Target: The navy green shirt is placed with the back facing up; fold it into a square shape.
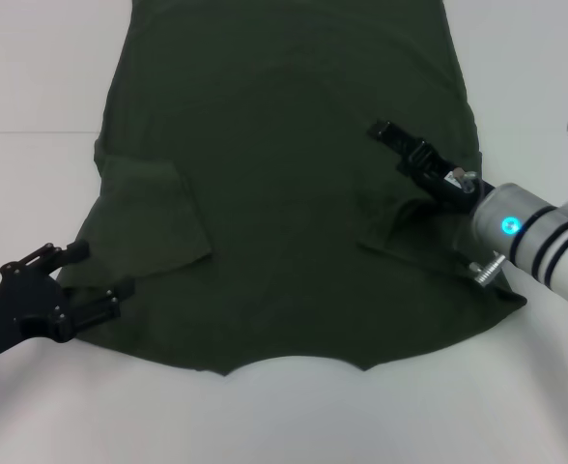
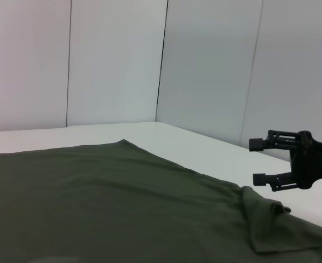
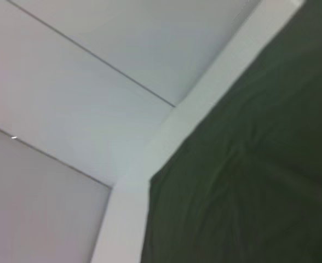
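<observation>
Since the shirt (image 1: pixel 284 193) looks soft, light and limp, pinch an edge or folded sleeve; left gripper (image 1: pixel 96 280) gapes empty beside it, right gripper (image 1: pixel 392 137) open and empty above it.

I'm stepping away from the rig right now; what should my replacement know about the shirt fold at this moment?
Left gripper: open, at the shirt's near left edge, beside the left sleeve, holding nothing.
Right gripper: over the shirt's right side, past the right sleeve; it is open, holding nothing.
Navy green shirt: spread on the white table, collar toward the robot.
Done: both sleeves lie folded inward onto the body.
Left: folding the body into a square; no such fold shows yet.
</observation>
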### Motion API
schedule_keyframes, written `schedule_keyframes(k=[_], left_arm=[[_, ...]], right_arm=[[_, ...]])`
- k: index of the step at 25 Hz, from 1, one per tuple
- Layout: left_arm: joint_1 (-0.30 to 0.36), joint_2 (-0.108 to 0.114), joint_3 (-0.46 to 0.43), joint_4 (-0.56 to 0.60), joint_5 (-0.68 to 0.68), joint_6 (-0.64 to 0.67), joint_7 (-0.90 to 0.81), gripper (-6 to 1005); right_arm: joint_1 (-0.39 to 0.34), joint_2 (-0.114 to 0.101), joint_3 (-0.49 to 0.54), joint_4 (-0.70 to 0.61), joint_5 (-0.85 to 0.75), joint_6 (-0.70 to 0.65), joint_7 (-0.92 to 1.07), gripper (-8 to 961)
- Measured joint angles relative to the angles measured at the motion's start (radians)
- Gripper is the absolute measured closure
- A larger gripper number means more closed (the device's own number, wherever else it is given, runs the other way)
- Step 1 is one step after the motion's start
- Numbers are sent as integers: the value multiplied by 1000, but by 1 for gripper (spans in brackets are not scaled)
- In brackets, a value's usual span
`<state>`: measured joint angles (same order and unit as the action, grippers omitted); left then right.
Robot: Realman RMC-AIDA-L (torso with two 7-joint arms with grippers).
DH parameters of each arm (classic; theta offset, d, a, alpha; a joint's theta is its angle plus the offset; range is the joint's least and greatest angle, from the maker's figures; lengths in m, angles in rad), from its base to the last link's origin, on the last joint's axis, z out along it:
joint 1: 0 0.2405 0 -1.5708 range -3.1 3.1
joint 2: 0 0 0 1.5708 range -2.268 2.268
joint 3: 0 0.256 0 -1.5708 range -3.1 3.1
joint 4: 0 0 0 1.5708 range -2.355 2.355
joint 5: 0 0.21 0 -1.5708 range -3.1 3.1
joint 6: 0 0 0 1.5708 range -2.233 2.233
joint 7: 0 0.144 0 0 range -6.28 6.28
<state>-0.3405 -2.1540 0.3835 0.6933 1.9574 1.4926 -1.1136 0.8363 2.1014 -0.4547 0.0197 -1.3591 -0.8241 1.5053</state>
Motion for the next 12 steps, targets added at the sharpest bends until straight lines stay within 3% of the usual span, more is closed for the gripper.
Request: schedule_keyframes(k=[6, 12], left_arm=[[1, -4, -1, 0, 0, 0, 0, 137], [-5, -6, -9, 0, -1, 0, 0, 137]], right_arm=[[-110, -1, -25, -25, 2, -87, -1, 7], [-242, -1, 73, -26, 8, -102, 11, 6]])
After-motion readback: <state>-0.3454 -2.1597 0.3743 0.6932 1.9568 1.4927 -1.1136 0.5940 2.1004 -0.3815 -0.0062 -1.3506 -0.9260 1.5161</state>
